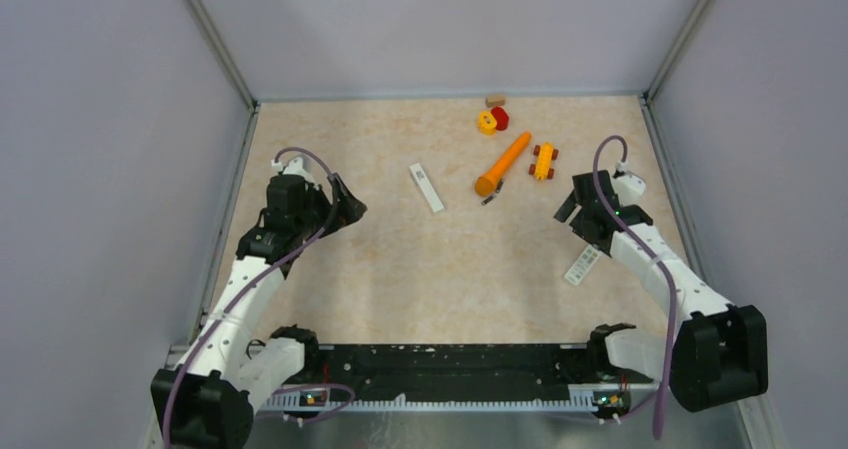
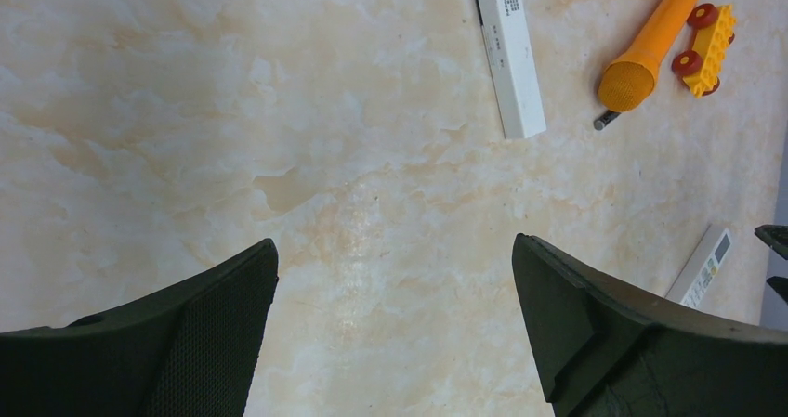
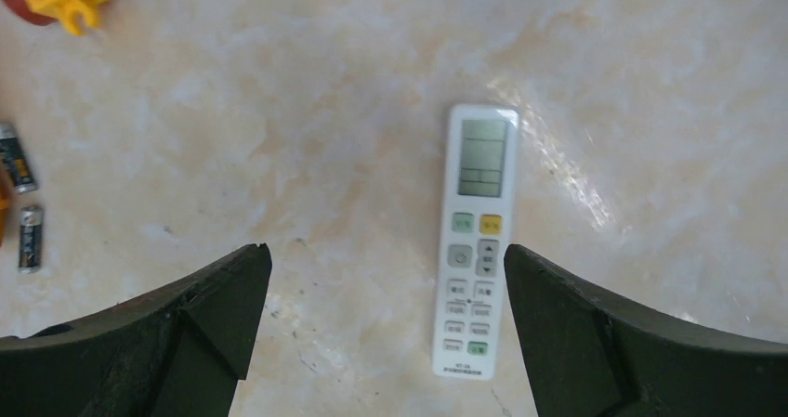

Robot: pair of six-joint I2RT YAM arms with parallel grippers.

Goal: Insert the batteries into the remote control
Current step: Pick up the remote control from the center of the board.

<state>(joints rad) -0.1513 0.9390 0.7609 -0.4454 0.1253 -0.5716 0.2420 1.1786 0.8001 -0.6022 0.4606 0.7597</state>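
- Left tool [image 2: 395,329]: fingers spread wide above the marbled surface [image 2: 186,110]; only bare surface shows between them.
- White box [image 2: 509,55]: slim white bar lying flat, ahead of the left tool and somewhat to its right, well apart from it. In the top view it lies near the middle of the surface, between the two arms.
- Right tool [image 3: 386,338]: fingers spread wide. The white remote control with a button face [image 3: 474,241] lies flat on the surface in the gap between them, nearer the right finger and touching neither.
- Batteries [image 3: 31,238]: two small dark cylinders lying close together, off to the left of the right tool and well apart from it, just beside the thick end of the orange carrot toy [image 1: 503,164].
- Yellow wheeled toy [image 1: 543,161]: near the carrot toy, on its right.
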